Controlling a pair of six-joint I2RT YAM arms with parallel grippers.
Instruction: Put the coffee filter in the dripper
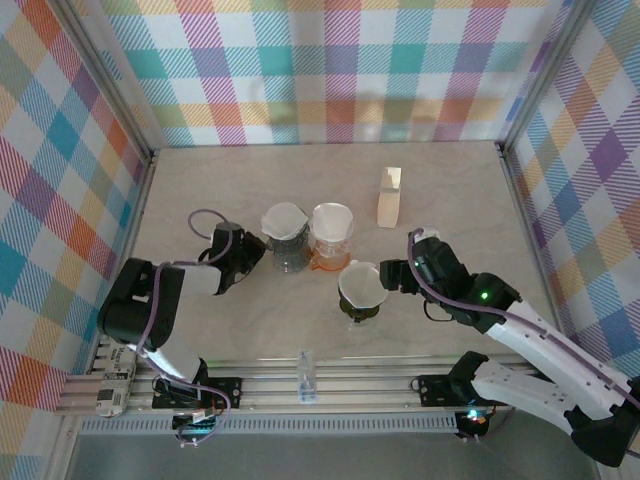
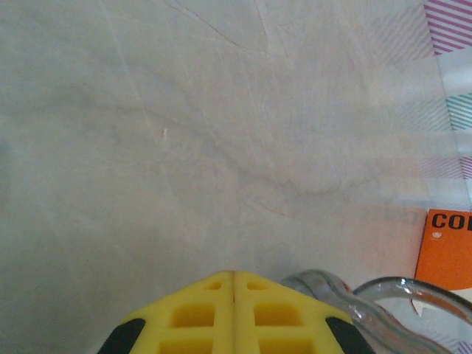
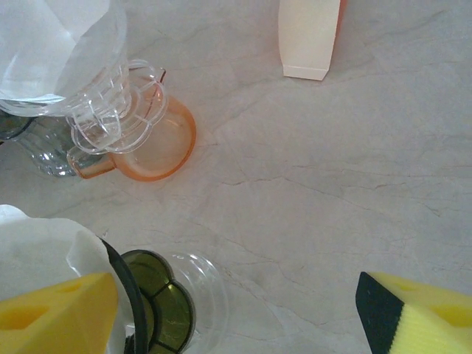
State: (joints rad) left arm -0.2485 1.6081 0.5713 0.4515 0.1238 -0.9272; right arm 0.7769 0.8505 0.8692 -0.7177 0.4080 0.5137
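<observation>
Top external view: three drippers stand in a cluster near the middle of the pale table (image 1: 200, 180). The green dripper (image 1: 360, 297) is nearest the arms, and a white coffee filter (image 1: 358, 280) sits opened in its cone. Behind it, side by side, stand the grey dripper (image 1: 287, 250) on the left and the orange dripper (image 1: 331, 250) on the right, both lined with white paper. A cream filter box (image 1: 389, 197) stands upright farther back, apart from the cluster. The left gripper (image 1: 248, 250) lies low on the table just left of the grey dripper. The right gripper (image 1: 385, 275) reaches in from the right, just beside the green dripper.

Left wrist view: the left gripper (image 2: 234, 276) has its yellow pads pressed together with nothing between them. A clear ribbed glass rim shows at lower right, and the orange face of the filter box (image 2: 448, 251) lies beyond it.

Right wrist view: the right gripper (image 3: 236, 313) stands with its jaws spread wide and grips nothing. Its left yellow pad sits beside the edge of the coffee filter (image 3: 37, 247), which rests on the green dripper (image 3: 158, 306); contact cannot be judged. The orange dripper (image 3: 151, 140) and the filter box (image 3: 310, 37) lie beyond.
</observation>
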